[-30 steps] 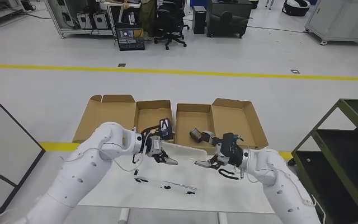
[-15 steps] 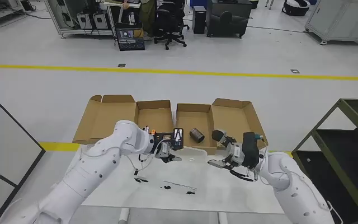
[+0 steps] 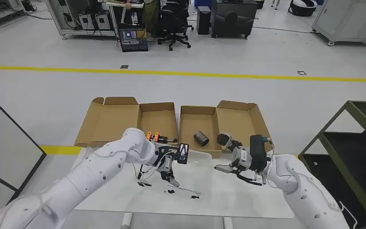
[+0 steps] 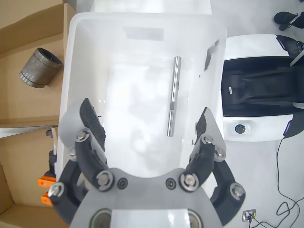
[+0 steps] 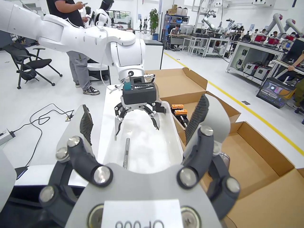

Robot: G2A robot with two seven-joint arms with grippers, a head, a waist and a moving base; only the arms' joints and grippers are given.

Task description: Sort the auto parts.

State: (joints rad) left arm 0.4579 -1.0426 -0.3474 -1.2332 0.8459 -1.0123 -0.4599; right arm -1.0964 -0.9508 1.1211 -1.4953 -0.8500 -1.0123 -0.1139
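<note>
A slim metal rod (image 4: 174, 96) lies alone in the white tray (image 4: 71, 77). My left gripper (image 4: 146, 112) hangs open just above the tray, with the rod lying a little ahead of its fingertips. In the right wrist view it (image 5: 136, 129) is over the tray's (image 5: 174, 134) far end, beyond the rod (image 5: 127, 151). My right gripper (image 5: 143, 110) stands open and empty at the tray's other end. A grey metal cylinder (image 4: 40, 68) lies in the right cardboard box (image 3: 199, 117). Orange-capped parts (image 3: 152, 136) lie in the left box (image 3: 157, 117). From above, the left gripper (image 3: 168, 176) and right gripper (image 3: 222, 168) face each other.
Both boxes stand open along the table's far edge, flaps (image 3: 108, 120) spread outward. A dark shelf frame (image 3: 337, 154) stands at the right. A person (image 5: 68, 24) stands on the floor beyond the table, away from the parts.
My left gripper has come back from the boxes' edge toward the near side of the tray and lowered over it. The right arm shifted slightly to the right, then kept still.
</note>
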